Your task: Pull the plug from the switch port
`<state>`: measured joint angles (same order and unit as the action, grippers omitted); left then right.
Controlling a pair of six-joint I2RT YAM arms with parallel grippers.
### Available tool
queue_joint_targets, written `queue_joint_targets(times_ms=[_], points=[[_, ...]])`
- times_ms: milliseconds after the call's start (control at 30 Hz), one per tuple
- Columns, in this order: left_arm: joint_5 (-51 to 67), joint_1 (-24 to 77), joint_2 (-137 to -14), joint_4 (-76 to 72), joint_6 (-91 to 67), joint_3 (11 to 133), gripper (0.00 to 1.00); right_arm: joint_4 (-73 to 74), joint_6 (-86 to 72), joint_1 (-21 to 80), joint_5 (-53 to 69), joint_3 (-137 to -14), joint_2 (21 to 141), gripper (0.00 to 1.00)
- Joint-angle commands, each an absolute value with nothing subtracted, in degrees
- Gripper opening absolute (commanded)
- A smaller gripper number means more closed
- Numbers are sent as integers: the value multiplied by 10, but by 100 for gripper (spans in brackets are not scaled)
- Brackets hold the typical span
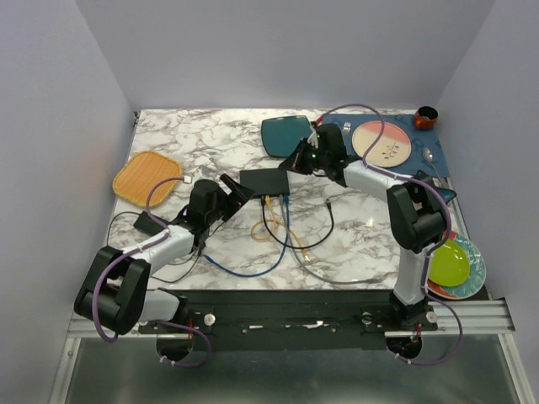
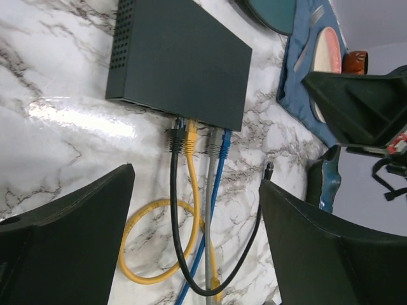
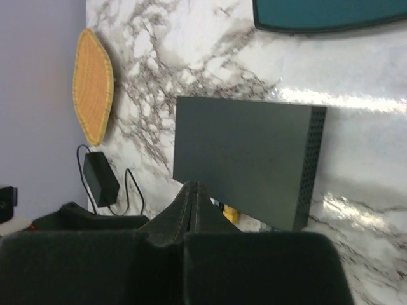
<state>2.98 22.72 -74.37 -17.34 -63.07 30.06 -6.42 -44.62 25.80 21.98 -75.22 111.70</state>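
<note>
The switch point(image 1: 264, 179) is a flat black box in the middle of the marble table point(image 1: 210, 135). In the left wrist view the switch point(image 2: 178, 57) has a black plug point(image 2: 176, 138), a yellow plug point(image 2: 191, 136), a grey plug point(image 2: 215, 143) and a blue plug point(image 2: 225, 141) seated side by side in its near edge. My left gripper point(image 2: 197, 222) is open just short of them, its wide jaws straddling the trailing cables point(image 2: 191, 190) and gripping nothing. My right gripper point(image 3: 194, 190) is shut and empty, its tips over the switch point(image 3: 241, 159) from the far side. Below them a yellow plug point(image 3: 230, 215) peeks out.
A dark teal plate point(image 1: 285, 135) lies just behind the switch and a woven orange tray point(image 1: 147, 178) at the left. Loose cable loops point(image 1: 278, 240) spread toward the front edge. A power adapter point(image 1: 150, 223) sits by the left arm. A blue placemat point(image 1: 438, 160) with a pink plate point(image 1: 383, 141) lies at the right.
</note>
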Motion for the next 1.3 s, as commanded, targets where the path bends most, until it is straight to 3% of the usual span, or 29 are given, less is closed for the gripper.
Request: queue_joint_targets(times_ms=[0, 300, 900, 1267], points=[[-18, 219, -768, -124, -646, 314, 86, 19, -396, 260, 194, -866, 1157, 1], [-1, 213, -791, -122, -656, 289, 77, 177, -323, 260, 101, -987, 1246, 1], [12, 214, -695, -115, -685, 201, 77, 251, -331, 266, 35, -1070, 1308, 1], [18, 214, -683, -103, -682, 199, 77, 270, -329, 281, 58, -1120, 1348, 1]])
